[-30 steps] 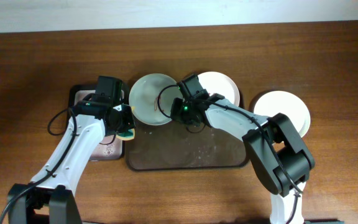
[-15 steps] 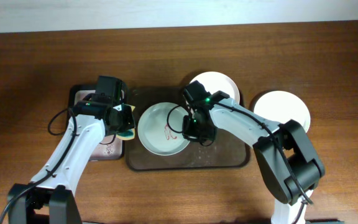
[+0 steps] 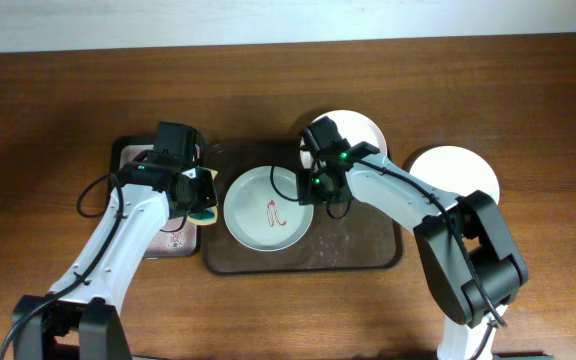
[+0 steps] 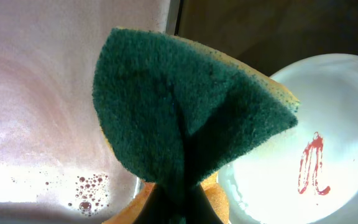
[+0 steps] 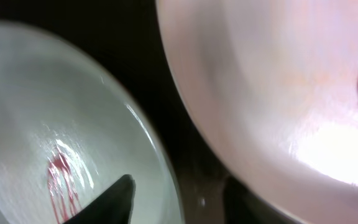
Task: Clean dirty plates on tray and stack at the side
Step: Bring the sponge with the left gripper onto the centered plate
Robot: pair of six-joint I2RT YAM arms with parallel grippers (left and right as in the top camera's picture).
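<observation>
Right end effector [image 3: 315,190] has let go — pale green plate [image 3: 248,212] now lower on the tray [image 3: 358,250].

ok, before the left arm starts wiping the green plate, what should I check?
1. Green plate flat on the brown tray, sauce facing up: ok.
2. Sponge gripped in left tool: ok.
3. Sponge over the plate: not ok, it hangs beside the left rim.
4. Right tool clear of the plate: not ok, open fingers straddle the right rim.
5. Stacking spot: white plate on the table right of the tray, no sauce visible: ok.
</observation>
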